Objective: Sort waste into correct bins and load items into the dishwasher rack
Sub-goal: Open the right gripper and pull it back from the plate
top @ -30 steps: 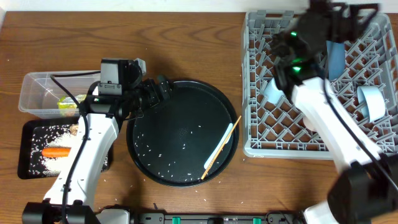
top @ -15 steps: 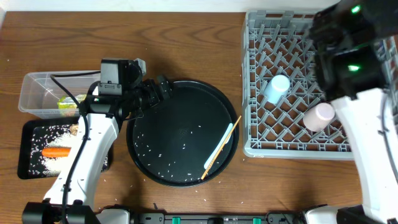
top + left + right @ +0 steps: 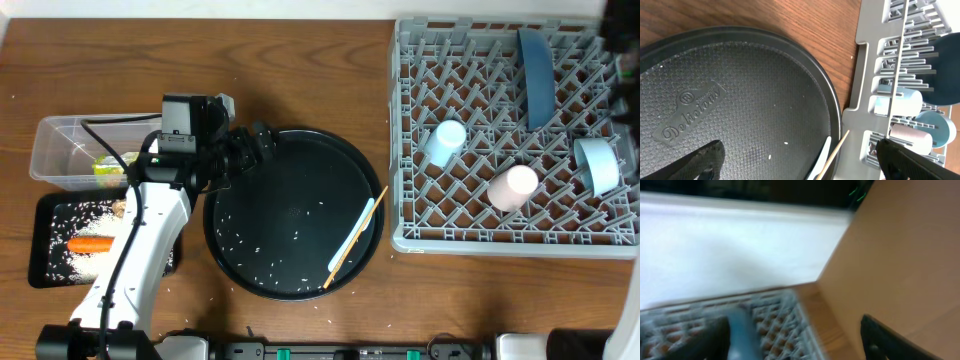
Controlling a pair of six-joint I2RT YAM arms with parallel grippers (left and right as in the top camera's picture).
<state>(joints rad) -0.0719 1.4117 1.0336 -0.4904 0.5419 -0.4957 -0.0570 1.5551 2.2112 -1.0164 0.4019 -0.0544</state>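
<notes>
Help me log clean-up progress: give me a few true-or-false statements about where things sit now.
1. The small pink cup lies in the grey lattice dishwasher rack. True.
2. The thin wooden chopsticks are in the rack. False: they lie on the large round black tray, beside the slim white utensil.
3. The orange carrot lies in the shallow black rectangular tray. True.
4. The left gripper grips the utensil. False: it is open and holds nothing.

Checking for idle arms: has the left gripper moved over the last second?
No. The left gripper stays over the round tray's upper-left rim.
</notes>
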